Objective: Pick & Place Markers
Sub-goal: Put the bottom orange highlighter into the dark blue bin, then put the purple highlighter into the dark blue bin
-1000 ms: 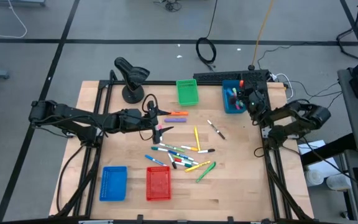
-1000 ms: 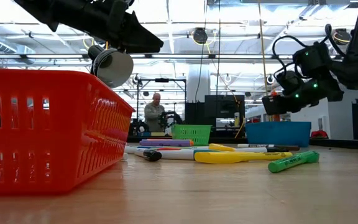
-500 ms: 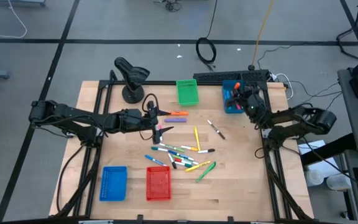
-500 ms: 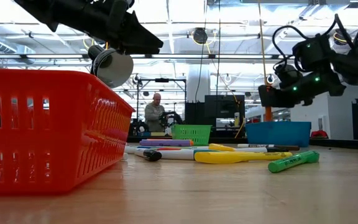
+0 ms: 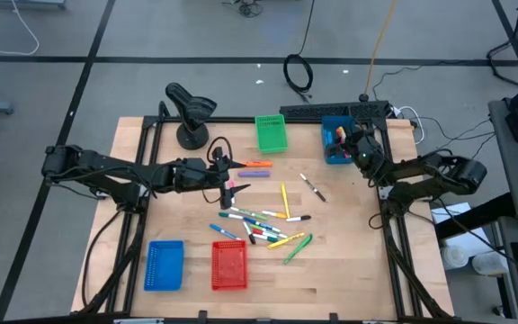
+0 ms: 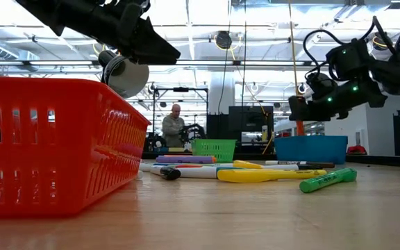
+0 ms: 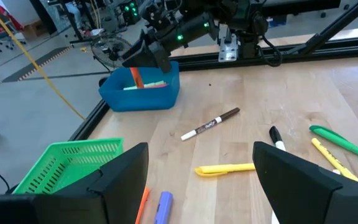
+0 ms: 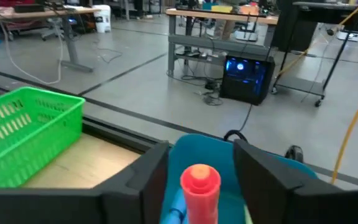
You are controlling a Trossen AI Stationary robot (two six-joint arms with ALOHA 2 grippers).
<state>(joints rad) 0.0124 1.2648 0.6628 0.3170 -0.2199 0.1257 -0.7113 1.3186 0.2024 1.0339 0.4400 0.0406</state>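
Several markers (image 5: pixel 259 220) lie loose on the wooden table's middle, and an orange and a purple one (image 5: pixel 254 167) lie farther back. My left gripper (image 5: pixel 227 175) hangs open above the table beside those two, with nothing between its fingers (image 7: pixel 197 186). My right gripper (image 5: pixel 349 144) hovers over the blue basket (image 5: pixel 335 155) at the far right. An orange-red marker (image 8: pixel 201 183) stands upright between its open fingers, with a gap on either side. The marker's lower end (image 7: pixel 135 78) reaches down into the blue basket (image 7: pixel 142 96).
A green basket (image 5: pixel 272 133) stands at the far middle. A red basket (image 5: pixel 229 265) and another blue one (image 5: pixel 164 265) stand near the front edge. A black stand (image 5: pixel 187 112) sits at the far left. A person (image 6: pixel 174 125) is in the room beyond.
My right gripper has moved a little toward the table's left and front edge, over the blue basket, with the orange-red marker below it. It is still moving.
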